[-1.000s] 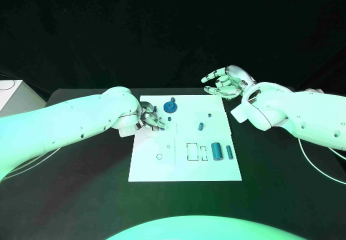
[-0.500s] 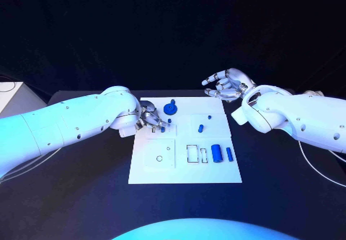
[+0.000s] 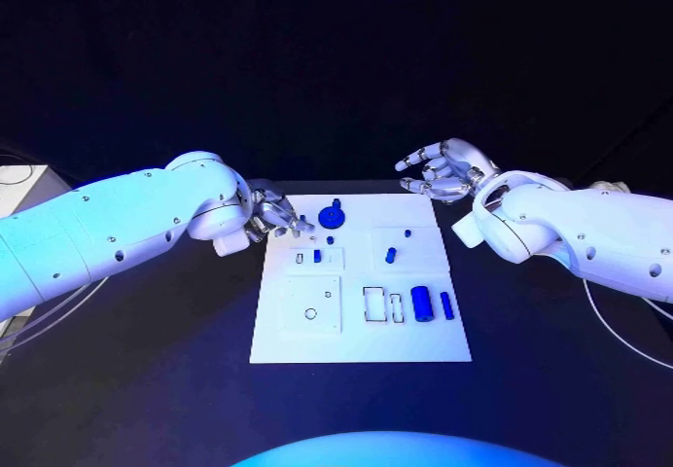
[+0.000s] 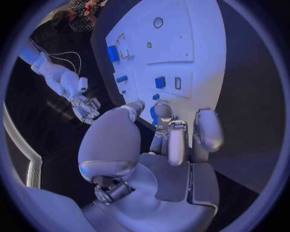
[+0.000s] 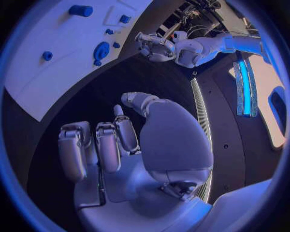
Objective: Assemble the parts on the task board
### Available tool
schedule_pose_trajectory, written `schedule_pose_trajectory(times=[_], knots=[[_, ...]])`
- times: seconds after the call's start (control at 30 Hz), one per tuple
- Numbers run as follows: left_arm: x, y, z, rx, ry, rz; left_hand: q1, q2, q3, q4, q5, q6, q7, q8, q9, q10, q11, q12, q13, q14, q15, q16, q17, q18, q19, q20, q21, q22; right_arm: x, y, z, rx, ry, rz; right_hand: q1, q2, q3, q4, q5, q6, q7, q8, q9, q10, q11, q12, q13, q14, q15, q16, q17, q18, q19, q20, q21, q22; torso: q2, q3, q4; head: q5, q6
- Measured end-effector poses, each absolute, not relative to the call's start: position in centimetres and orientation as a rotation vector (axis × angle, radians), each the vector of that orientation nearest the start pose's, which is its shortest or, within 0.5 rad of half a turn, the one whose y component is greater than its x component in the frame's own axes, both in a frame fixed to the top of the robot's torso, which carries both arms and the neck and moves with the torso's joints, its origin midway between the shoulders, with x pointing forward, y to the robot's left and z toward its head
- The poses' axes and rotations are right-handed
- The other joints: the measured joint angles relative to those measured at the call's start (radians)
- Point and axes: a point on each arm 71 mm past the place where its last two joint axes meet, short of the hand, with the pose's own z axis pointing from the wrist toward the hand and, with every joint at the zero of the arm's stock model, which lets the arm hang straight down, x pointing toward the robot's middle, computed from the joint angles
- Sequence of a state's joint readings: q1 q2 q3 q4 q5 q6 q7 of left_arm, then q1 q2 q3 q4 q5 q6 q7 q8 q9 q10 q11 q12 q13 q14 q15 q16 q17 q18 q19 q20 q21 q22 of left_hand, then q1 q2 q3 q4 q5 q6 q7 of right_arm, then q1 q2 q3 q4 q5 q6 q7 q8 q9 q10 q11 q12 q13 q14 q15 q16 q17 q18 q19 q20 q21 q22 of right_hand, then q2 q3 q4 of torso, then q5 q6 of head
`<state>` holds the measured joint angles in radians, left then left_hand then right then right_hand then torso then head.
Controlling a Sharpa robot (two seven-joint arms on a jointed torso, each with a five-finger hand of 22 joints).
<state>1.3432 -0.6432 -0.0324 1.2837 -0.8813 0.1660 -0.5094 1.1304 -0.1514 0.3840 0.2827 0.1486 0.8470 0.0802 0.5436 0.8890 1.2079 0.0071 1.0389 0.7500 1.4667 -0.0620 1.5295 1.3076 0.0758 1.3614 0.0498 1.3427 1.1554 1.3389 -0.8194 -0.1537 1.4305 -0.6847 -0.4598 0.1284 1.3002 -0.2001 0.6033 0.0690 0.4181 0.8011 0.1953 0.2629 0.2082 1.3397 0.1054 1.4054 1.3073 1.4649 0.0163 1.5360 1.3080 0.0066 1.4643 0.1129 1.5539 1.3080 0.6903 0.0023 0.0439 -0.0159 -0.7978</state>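
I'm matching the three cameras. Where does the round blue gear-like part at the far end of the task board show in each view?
Head view: the round blue part stands near the task board's far edge, just right of the left hand.
Left wrist view: I cannot pick it out with certainty; the fingers cover that area.
Right wrist view: the part is on the board, near its edge.
Shared landmark: the blue block on the small white plate.

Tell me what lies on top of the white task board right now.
On the task board: a round blue part at the far edge, small blue pieces mid-board, and two blue cylinders beside outlined slots. The left hand covers part of the board's far left corner, so anything beneath it cannot be seen.
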Motion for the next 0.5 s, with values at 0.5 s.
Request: schedule_pose_trajectory(times=[0.5], knots=[[57.3, 20.0, -14.7, -0.411, 2.187, -0.502, 0.009, -0.007, 0.008, 0.003, 0.000, -0.056, 0.038, -0.083, -0.078, -0.094, 0.029, -0.082, -0.124, 0.000, 0.025, -0.016, 0.000, 0.002, -0.022, 0.022, -0.027, -0.040, 51.9, -22.9, -15.6, 0.475, 1.555, 0.982, 0.000, 0.000, 0.000, 0.000, 0.000, 0.000, 0.000, 0.000, 0.000, 0.000, 0.000, 0.000, 0.000, 0.000, 0.000, -0.004, 0.000, 0.000, 0.000, 0.000, -0.005, 0.000, 0.003, -0.0018, -0.0005, 0.002, 0.013]])
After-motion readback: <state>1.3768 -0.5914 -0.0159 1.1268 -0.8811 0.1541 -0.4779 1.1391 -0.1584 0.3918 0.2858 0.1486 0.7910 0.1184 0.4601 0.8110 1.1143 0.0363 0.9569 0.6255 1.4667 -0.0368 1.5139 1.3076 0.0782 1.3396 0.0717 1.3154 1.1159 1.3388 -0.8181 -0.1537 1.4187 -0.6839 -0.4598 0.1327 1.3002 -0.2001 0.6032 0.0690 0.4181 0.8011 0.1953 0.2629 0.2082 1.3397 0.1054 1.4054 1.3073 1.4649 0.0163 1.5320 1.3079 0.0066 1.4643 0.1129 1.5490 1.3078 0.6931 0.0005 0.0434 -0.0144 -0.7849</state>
